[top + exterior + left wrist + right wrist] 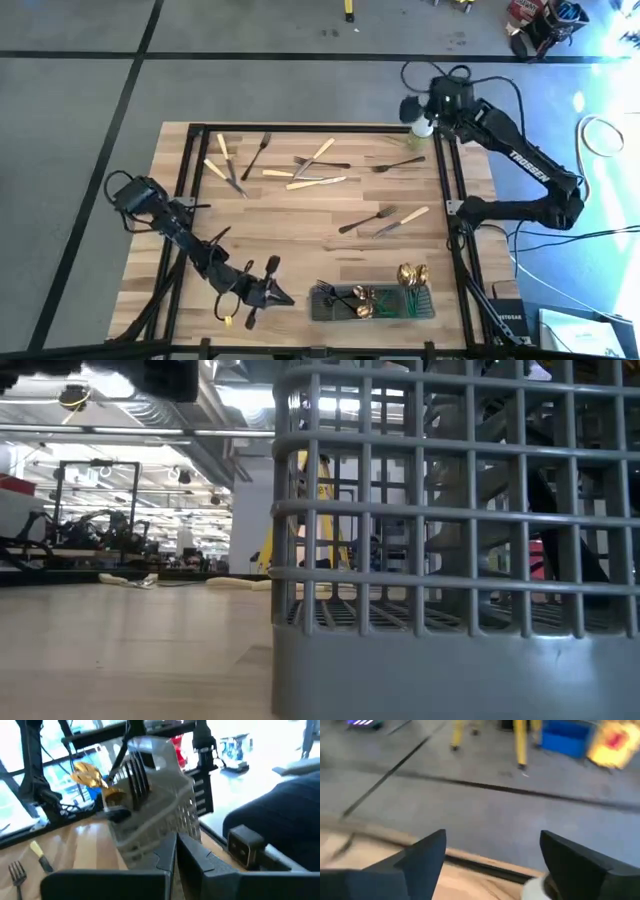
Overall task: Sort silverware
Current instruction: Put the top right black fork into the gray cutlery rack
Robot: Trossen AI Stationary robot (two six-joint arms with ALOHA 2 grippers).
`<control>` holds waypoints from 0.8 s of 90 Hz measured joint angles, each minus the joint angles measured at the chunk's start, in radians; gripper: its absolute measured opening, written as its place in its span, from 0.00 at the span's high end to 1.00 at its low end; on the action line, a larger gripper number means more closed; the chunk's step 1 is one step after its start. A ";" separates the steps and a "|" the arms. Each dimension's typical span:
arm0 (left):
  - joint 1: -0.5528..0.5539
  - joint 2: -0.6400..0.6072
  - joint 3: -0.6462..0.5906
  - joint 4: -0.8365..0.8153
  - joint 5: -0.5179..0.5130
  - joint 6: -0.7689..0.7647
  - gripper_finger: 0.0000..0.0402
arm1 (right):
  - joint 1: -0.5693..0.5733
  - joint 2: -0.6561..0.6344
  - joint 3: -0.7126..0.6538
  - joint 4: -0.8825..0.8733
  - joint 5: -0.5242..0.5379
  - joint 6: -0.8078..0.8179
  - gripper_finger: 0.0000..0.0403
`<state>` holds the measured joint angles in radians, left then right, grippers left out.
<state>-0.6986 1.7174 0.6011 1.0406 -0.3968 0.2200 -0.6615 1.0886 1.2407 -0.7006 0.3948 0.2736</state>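
Note:
Several pieces of silverware lie flat on the wooden table: forks (262, 150) and cream-handled knives (316, 182) at the far side, a fork (367, 218) and a knife (402, 220) nearer the middle. The grey mesh caddy (370, 302) at the near edge holds gold spoons (411, 274) and dark forks (335, 293), which stand in it. My left gripper (288, 298) sits shut just left of the caddy (155, 815), with nothing between its fingers (176, 851). My right gripper (492, 860) hovers open over the table's far right corner (412, 110).
A small pale bottle (422, 128) stands at the far right corner, right beside my right gripper. A black frame (190, 160) runs around the table's edges. Bare wood lies between the far silverware and the caddy (450, 560).

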 joint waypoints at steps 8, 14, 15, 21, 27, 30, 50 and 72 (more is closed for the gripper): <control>0.027 -0.034 -0.031 0.001 0.028 -0.014 1.00 | 0.076 0.014 -0.001 -0.056 -0.047 -0.115 0.30; 0.043 -0.056 -0.058 0.007 0.028 -0.034 1.00 | 0.139 0.021 -0.001 -0.101 -0.084 -0.171 0.34; 0.046 -0.060 -0.062 0.011 0.027 -0.038 1.00 | 0.150 0.022 -0.001 -0.108 -0.095 -0.182 0.35; 0.056 -0.081 -0.093 0.049 0.027 -0.061 1.00 | 0.192 0.026 0.000 -0.185 -0.170 -0.251 0.39; 0.061 -0.085 -0.123 0.103 0.028 -0.078 1.00 | 0.218 0.041 -0.002 -0.287 -0.246 -0.310 0.43; 0.064 -0.084 -0.137 0.126 0.027 -0.083 1.00 | 0.227 0.052 -0.006 -0.333 -0.271 -0.338 0.44; 0.110 -0.083 -0.166 0.173 0.036 -0.115 1.00 | 0.198 0.154 -0.055 -0.459 -0.254 -0.570 0.49; 0.152 -0.083 -0.166 0.100 0.093 -0.133 1.00 | 0.116 0.292 -0.161 -0.413 -0.344 -0.689 0.49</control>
<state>-0.5464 1.6341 0.4347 1.1402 -0.3036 0.0868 -0.5457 1.3806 1.0798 -1.1135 0.0512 -0.4156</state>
